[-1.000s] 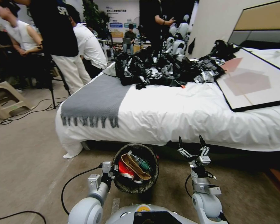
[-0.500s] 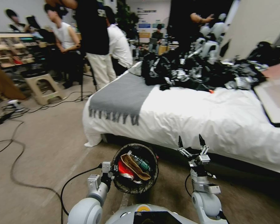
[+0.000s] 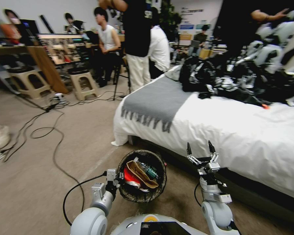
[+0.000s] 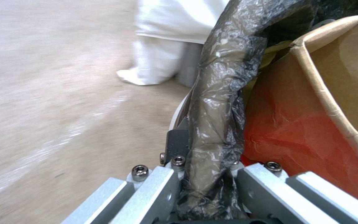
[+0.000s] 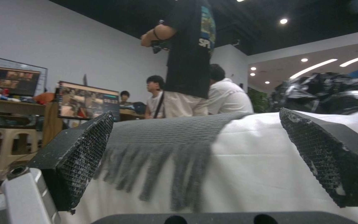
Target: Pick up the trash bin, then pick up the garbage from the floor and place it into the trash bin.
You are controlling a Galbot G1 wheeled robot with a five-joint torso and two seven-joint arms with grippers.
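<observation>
The trash bin (image 3: 152, 195), round and lined with a dark bag, hangs just above the floor in front of me. My left gripper (image 3: 116, 179) is shut on its near-left rim; the left wrist view shows the gripper (image 4: 206, 177) clamped over the bag-covered rim (image 4: 216, 102). Garbage lies inside the bin: a brown paper bag (image 3: 138, 173) (image 4: 345, 71), a red wrapper (image 3: 130, 179) (image 4: 295, 130) and a small green bottle (image 3: 149, 171). My right gripper (image 3: 201, 150) (image 5: 195, 161) points upward to the right of the bin, open and holding nothing.
A white bed (image 3: 238, 130) with a grey fringed throw (image 3: 156, 101) and a heap of black and silver sheeting (image 3: 238, 81) stands ahead on the right. Cables (image 3: 52, 133) trail over the floor on the left. Stools (image 3: 83, 81) and people are farther back.
The camera has swung left, so the bed sits farther right in the head view and more floor, cables and stools show. Both arms and the bin keep their places relative to me.
</observation>
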